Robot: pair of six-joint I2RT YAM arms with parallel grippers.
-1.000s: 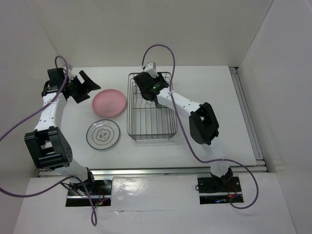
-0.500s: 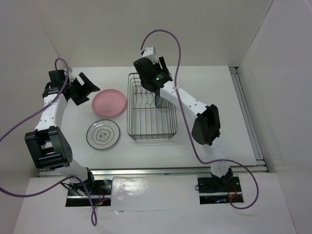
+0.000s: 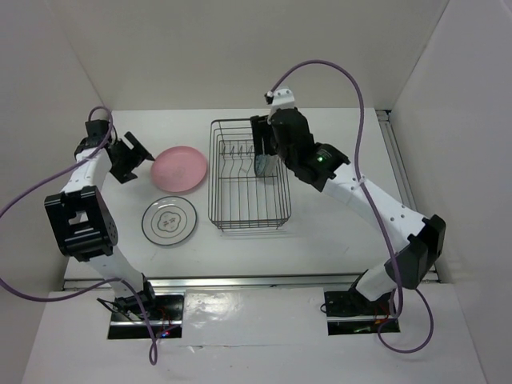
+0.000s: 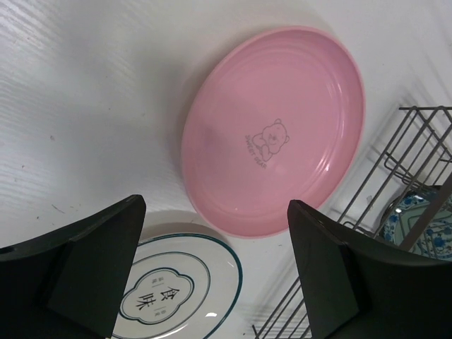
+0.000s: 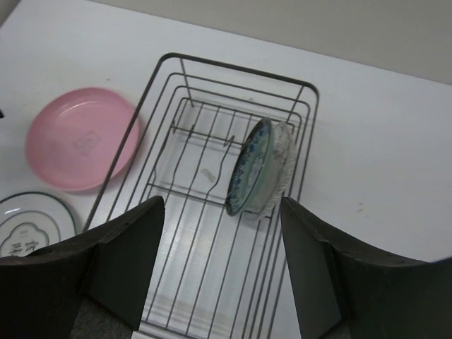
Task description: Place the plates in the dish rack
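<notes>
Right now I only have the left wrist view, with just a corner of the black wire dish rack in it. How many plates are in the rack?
Observer: Two. A small teal patterned plate stands on edge in the prongs of the black wire dish rack, and a clear glass plate stands right beside it.
Operator: Is the right arm holding anything?
Observer: No, the right fingers are open and empty, above the rack.
Operator: And the white plate, which I only half see?
Observer: The round white plate with a dark rim lies flat and apart from the rack. It is nearer the arm bases than the round pink plate.
</notes>
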